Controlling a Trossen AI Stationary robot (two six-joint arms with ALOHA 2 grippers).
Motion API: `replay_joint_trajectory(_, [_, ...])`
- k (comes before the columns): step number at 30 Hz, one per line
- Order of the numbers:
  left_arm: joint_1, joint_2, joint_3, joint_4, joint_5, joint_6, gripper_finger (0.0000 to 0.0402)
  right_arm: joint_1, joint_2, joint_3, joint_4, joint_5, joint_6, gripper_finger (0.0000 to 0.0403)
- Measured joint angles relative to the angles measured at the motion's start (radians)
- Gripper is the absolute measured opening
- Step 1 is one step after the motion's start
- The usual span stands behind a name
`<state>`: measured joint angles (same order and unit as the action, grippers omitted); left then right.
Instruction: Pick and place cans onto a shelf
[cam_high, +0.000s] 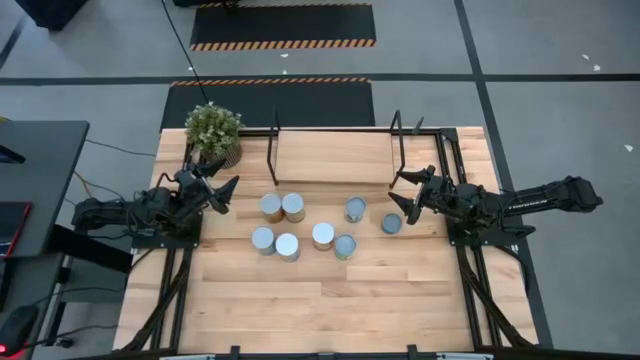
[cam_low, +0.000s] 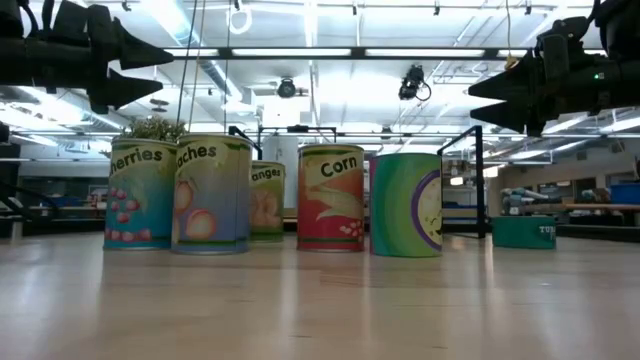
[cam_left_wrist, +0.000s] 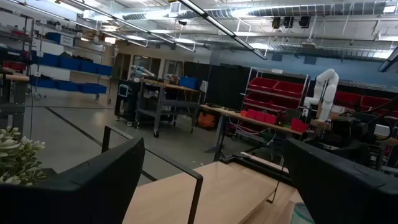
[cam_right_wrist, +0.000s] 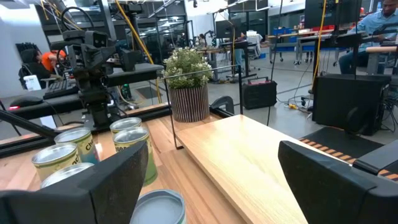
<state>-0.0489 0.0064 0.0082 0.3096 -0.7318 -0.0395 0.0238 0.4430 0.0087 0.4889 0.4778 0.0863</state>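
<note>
Several cans stand upright on their bases in a loose cluster (cam_high: 300, 228) on the wooden table, seen side-on in the low view (cam_low: 270, 195). The shelf (cam_high: 330, 155) is a light-wood board between black frames (cam_high: 272, 150), just beyond the cans. My left gripper (cam_high: 222, 190) is open and empty, raised left of the cluster and pointing toward the shelf (cam_left_wrist: 217, 193). My right gripper (cam_high: 405, 190) is open and empty, raised at the shelf's right end. One can (cam_high: 391, 222) stands just below and ahead of it (cam_right_wrist: 155, 205). Both grippers hang high in the low view: left (cam_low: 150, 70), right (cam_low: 490, 100).
A potted green plant (cam_high: 213, 130) stands at the table's far left corner, close behind my left gripper and beside the shelf's left frame. The near half of the table (cam_high: 330, 310) is bare wood. A person sits in the room behind (cam_right_wrist: 379, 22).
</note>
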Motion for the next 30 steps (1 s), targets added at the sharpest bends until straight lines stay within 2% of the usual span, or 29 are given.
replay_joint_trajectory(27, [0.000, 0.000, 0.000, 0.000, 0.000, -0.001, 0.0389, 0.000, 0.000, 0.000, 0.000, 0.000, 0.000, 0.0367])
replay_joint_trajectory(30, [0.000, 0.000, 0.000, 0.006, 0.000, -0.035, 0.0389, 0.000, 0.000, 0.000, 0.002, 0.000, 0.000, 0.0367])
